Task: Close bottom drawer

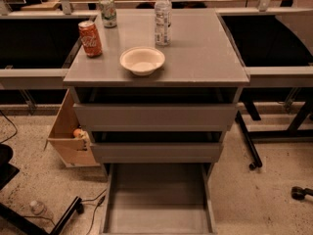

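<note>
The bottom drawer (157, 199) of the grey cabinet is pulled far out toward me. Its bare grey floor and thin side walls show; its front is cut off by the lower edge of the view. Above it, the middle drawer (156, 152) and the top drawer (155, 116) stand slightly out. The gripper and arm are out of view.
On the cabinet top (205, 58) stand a white bowl (142, 60), a red can (90, 38), a green can (108, 11) and a water bottle (162, 16). A cardboard box (68, 136) leans at the cabinet's left. A bottle (39, 209) and cables lie on the floor at left.
</note>
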Controlling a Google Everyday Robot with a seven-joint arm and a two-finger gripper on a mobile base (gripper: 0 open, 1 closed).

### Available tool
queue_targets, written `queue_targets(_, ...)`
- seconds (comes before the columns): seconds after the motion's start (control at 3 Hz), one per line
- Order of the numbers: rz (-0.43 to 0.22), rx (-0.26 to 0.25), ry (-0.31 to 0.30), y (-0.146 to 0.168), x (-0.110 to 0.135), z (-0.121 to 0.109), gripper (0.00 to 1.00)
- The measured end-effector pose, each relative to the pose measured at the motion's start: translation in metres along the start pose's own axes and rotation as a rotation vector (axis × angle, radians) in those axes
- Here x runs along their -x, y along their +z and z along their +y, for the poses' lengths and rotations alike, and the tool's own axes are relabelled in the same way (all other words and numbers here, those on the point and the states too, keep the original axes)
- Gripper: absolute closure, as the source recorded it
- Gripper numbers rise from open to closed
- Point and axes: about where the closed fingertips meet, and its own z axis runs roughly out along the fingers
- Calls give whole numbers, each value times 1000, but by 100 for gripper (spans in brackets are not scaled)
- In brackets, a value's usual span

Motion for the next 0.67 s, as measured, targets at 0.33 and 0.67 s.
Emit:
queue_targets(0.33,-95,-3,38,36,12,12,100)
queue_targets(0.67,-215,-13,57,63,46,15,100)
